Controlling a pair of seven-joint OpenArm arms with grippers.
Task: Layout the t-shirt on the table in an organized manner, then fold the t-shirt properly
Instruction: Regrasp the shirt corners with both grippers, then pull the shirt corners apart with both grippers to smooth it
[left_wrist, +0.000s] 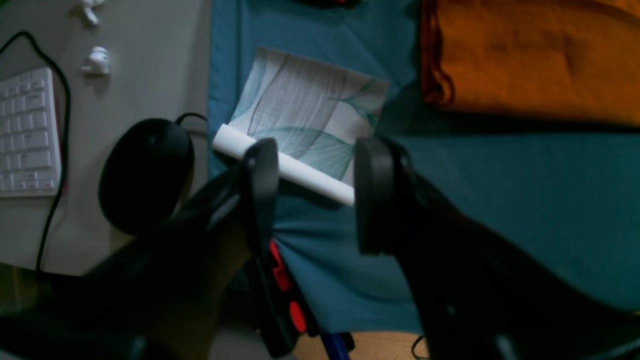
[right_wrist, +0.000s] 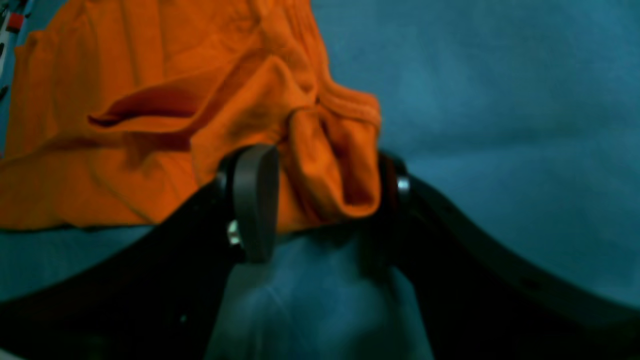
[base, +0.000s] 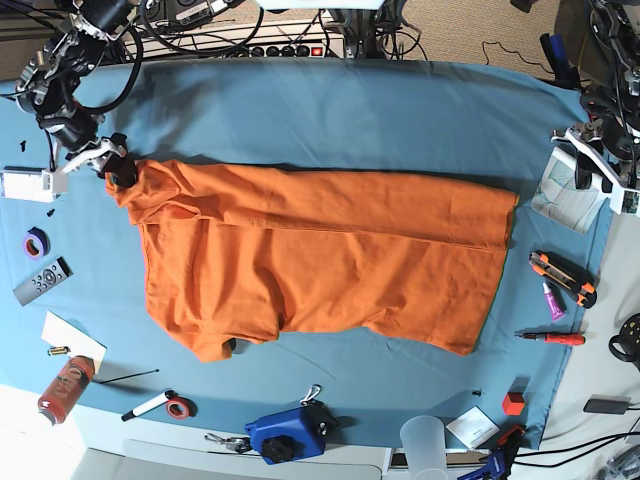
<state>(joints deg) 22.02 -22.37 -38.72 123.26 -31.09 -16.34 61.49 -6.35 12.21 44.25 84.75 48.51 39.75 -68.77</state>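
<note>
Both grippers were black with curved arms. The right gripper (right_wrist: 320, 200) had flat grey pads (right_wrist: 255, 200) and silver screws. The left gripper (left_wrist: 315, 195) had thick black fingers (left_wrist: 370, 195), with red parts below.

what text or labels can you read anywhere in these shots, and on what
None can be read.
Keyboard: key legends too blurred.
Printed sheet: a leaf pattern, no words.
Red can: print too small.
Remote: buttons too small.
White card: blank or too small to tell.
T-shirt: plain orange, no print or tag in view.
</note>
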